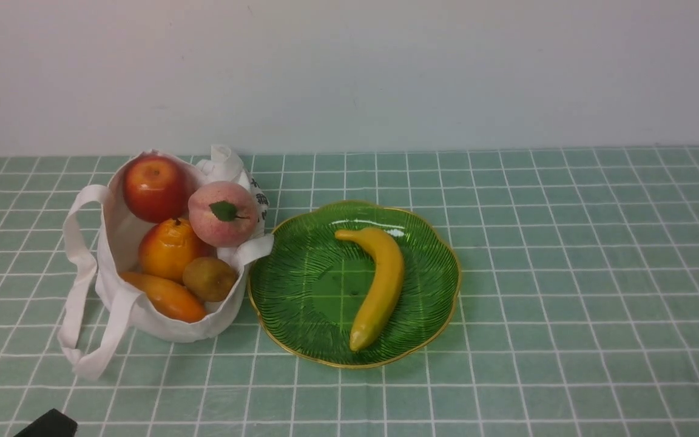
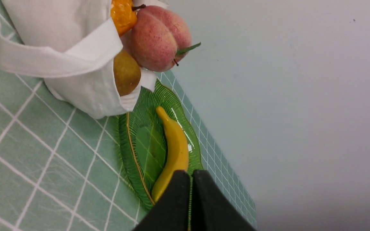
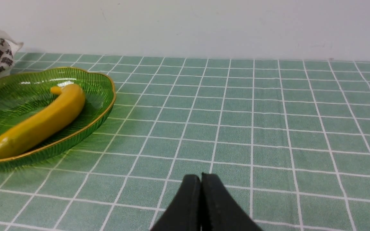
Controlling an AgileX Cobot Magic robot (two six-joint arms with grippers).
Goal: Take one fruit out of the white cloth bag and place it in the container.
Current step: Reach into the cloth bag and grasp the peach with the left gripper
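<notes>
The pink peach [image 1: 223, 213] with its green leaf lies on top at the mouth of the white cloth bag [image 1: 110, 243], on the side that touches the green glass plate [image 1: 301, 303]. In the left wrist view the peach [image 2: 159, 37] sticks out of the bag [image 2: 59, 32] above the plate [image 2: 148, 147]. My left gripper [image 2: 192, 173] is shut and empty, raised over the table's front left, well short of the bag. A black bit of it [image 1: 49, 425] shows at the front view's bottom edge. My right gripper [image 3: 201, 175] is shut and empty, to the right of the plate [image 3: 108, 102].
A yellow banana [image 1: 380, 285] lies across the plate. The bag also holds a red apple [image 1: 154, 188], an orange fruit [image 1: 169, 247], a brown kiwi [image 1: 209, 279] and a long orange fruit [image 1: 167, 297]. Its loop handles [image 1: 76, 267] trail left. A wall closes the table's far edge.
</notes>
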